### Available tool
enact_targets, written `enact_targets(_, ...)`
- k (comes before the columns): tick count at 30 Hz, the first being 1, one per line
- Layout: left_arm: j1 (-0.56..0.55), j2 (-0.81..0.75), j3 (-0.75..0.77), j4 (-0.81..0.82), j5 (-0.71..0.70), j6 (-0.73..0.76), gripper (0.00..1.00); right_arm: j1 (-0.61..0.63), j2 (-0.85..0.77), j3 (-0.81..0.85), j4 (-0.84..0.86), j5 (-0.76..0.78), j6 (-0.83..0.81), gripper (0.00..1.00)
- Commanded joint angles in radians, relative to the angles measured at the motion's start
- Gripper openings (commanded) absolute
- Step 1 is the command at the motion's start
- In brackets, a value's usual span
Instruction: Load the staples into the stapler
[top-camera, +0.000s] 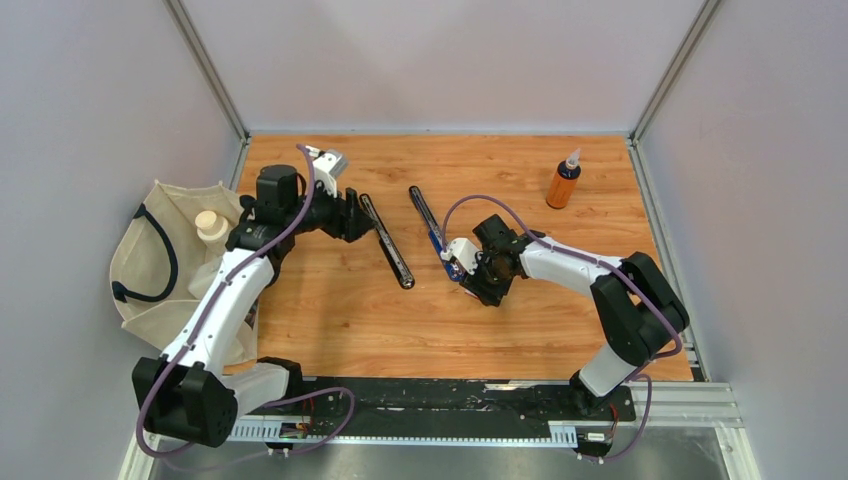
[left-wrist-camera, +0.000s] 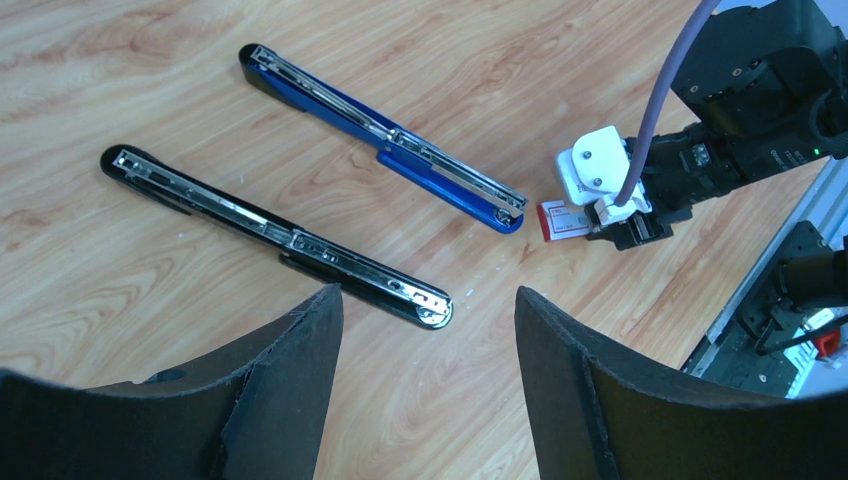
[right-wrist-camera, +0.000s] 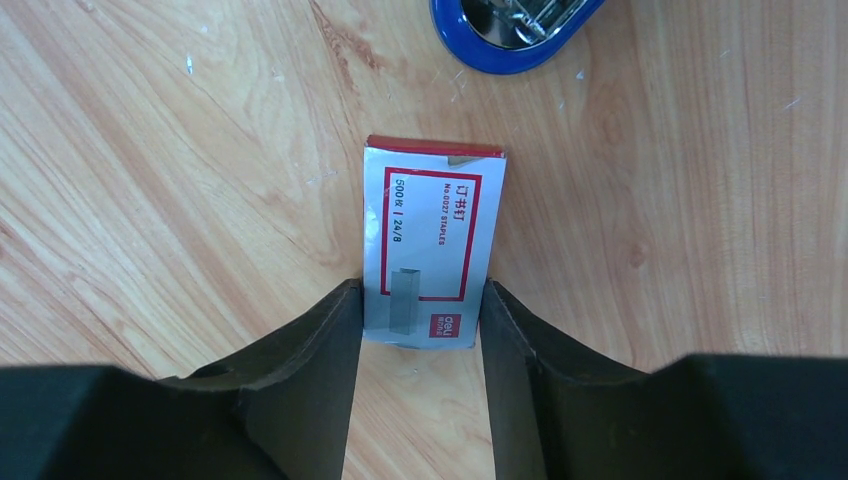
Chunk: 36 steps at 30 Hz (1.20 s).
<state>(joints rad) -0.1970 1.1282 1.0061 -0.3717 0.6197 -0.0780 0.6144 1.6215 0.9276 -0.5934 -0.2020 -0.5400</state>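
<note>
Two staplers lie opened out flat on the wooden table, a black one (top-camera: 388, 243) (left-wrist-camera: 280, 237) and a blue one (top-camera: 428, 222) (left-wrist-camera: 385, 140). The staples box (right-wrist-camera: 435, 230) (left-wrist-camera: 560, 220), white with a red-framed label, lies flat just past the blue stapler's front end (right-wrist-camera: 510, 35). My right gripper (right-wrist-camera: 422, 300) (top-camera: 462, 270) is down over the box, and its two fingers press against the sides of the box's near end. My left gripper (left-wrist-camera: 428, 300) (top-camera: 362, 225) hovers open beside the black stapler and holds nothing. No loose staple strip shows.
An orange bottle (top-camera: 563, 182) stands at the back right. A beige cloth bag (top-camera: 160, 260) holding a bottle with a round cream lid (top-camera: 210, 222) lies off the table's left edge. Grey walls close in three sides, and a metal rail (top-camera: 450, 400) runs along the near edge.
</note>
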Motion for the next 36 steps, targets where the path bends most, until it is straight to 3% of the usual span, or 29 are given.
enact_targets(1, -0.005, 0.028, -0.009, 0.042, 0.026, -0.029, 0.72, 0.004, -0.018, -0.004, 0.014, -0.01, -0.023, 0.48)
enact_targets(24, -0.016, 0.1, -0.057, 0.123, 0.107, -0.132, 0.72, 0.004, -0.212, -0.035, 0.027, -0.071, -0.028, 0.45)
enact_targets(29, -0.061, 0.142, -0.046, 0.14, 0.155, -0.17, 0.72, 0.018, -0.336, -0.058, 0.075, -0.044, -0.031, 0.45)
enact_targets(36, -0.166, 0.281, 0.068, 0.034, 0.205, -0.131, 0.71, 0.031, -0.46, -0.067, 0.083, -0.028, -0.046, 0.45)
